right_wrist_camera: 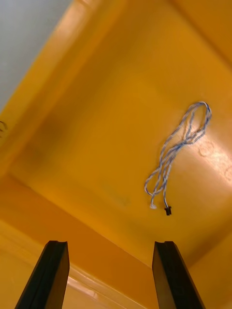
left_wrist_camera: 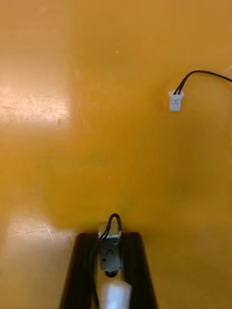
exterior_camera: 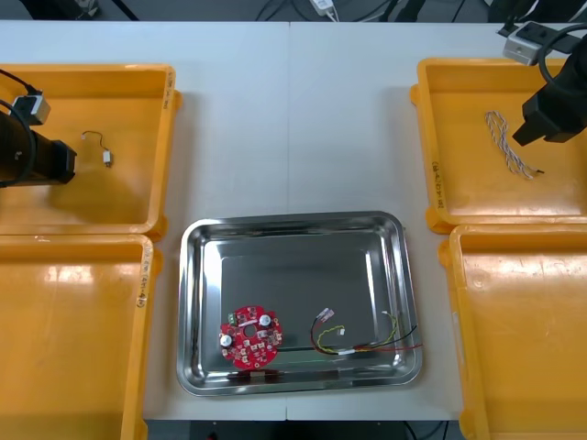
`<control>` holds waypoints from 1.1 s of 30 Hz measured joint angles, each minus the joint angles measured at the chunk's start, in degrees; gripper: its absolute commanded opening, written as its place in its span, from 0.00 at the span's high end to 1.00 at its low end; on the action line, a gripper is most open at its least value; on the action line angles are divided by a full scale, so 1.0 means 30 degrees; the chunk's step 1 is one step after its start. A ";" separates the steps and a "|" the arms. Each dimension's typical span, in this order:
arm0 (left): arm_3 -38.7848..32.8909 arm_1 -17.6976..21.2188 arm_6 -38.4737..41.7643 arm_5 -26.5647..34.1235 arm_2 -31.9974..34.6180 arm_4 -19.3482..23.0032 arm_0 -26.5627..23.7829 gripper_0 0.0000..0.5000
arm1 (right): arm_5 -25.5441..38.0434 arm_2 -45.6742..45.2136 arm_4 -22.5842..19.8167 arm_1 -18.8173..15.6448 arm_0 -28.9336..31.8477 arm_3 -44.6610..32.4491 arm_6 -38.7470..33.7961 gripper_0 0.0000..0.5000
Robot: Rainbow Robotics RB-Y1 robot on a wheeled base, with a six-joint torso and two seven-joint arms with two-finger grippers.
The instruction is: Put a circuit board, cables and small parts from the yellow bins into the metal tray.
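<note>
Light bench (exterior_camera: 293,119) carries the tray (exterior_camera: 187,312) at its middle. Inside it lie one red board (exterior_camera: 249,336) and, beside it, one red and yellow cable (exterior_camera: 371,347). Judging by this, the board step is done and one cable is in. The other cables and the small parts are yet to come, as no small part can be made out in the tray.

Around the tray stand four bins, two per side. The far left bin (exterior_camera: 158,137) holds one black cable (left_wrist_camera: 176,100) lying on its floor. The left hand (left_wrist_camera: 110,237) is low in that bin, its fingers nearly together and clamped on a wired piece (left_wrist_camera: 110,253), grey with black strands looping out. That piece is not the black cable's other end but a separate thing.

The far right bin (exterior_camera: 431,137) holds one blue and white cable (right_wrist_camera: 170,153), loose on its floor. The right hand (right_wrist_camera: 110,246) hangs above it, spread wide, gripping nothing and apart from the cable. Both near bins show nothing inside.
</note>
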 measured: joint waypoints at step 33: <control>-0.2052 -0.0001 0.0001 0.4684 0.0377 -0.0059 -0.0907 1.00 | -0.7613 -0.0745 0.3045 0.1242 -0.2152 1.0373 0.2557 0.00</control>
